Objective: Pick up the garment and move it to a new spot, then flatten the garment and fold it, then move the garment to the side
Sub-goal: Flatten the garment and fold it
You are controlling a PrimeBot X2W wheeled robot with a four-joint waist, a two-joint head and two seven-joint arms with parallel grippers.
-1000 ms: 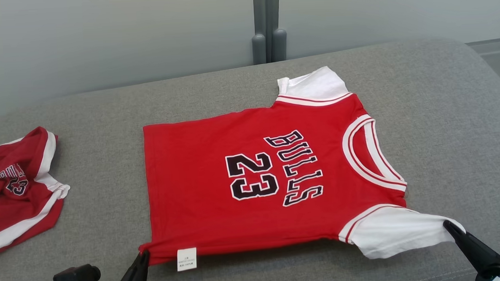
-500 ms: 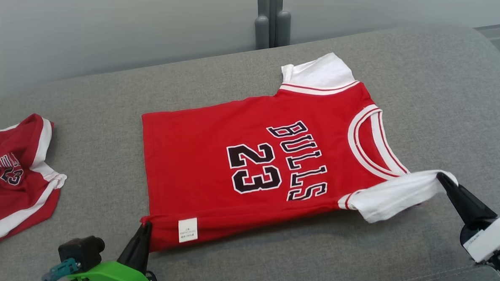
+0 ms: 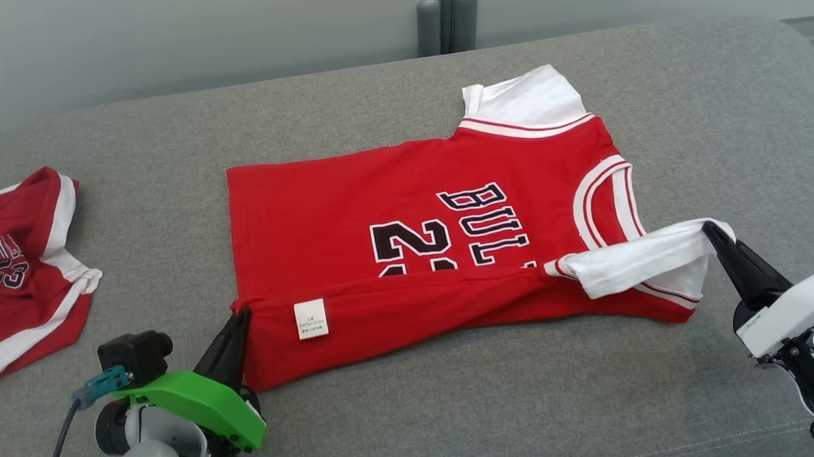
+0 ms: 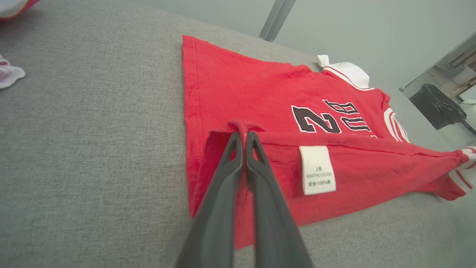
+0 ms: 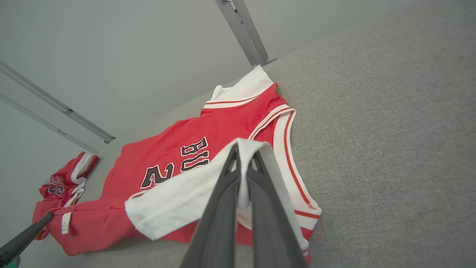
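Observation:
The garment [image 3: 350, 190] is a red jersey with white sleeves and black "BULLS 23" print, lying on the grey cushioned surface [image 3: 456, 405]. Its near long edge is lifted and folded part way over the print, covering the lower half of the digits. My left gripper [image 3: 240, 311] is shut on the near hem corner, beside a white label [image 3: 310, 318]; the left wrist view shows the same grip [image 4: 241, 133] on the red cloth [image 4: 238, 85]. My right gripper [image 3: 708, 228] is shut on the near white sleeve [image 3: 628, 263], seen too in the right wrist view [image 5: 243, 149].
A second red garment [image 3: 17, 259] with white trim lies crumpled at the far left of the surface, also in the right wrist view [image 5: 61, 186]. Grey posts [image 3: 447, 14] and a pale wall stand behind. Bare grey surface lies right of and nearer than the jersey.
Both grippers have carried the near edge and sleeve away from me, over the jersey, so the fold now hides part of the print. The camera has also shifted.

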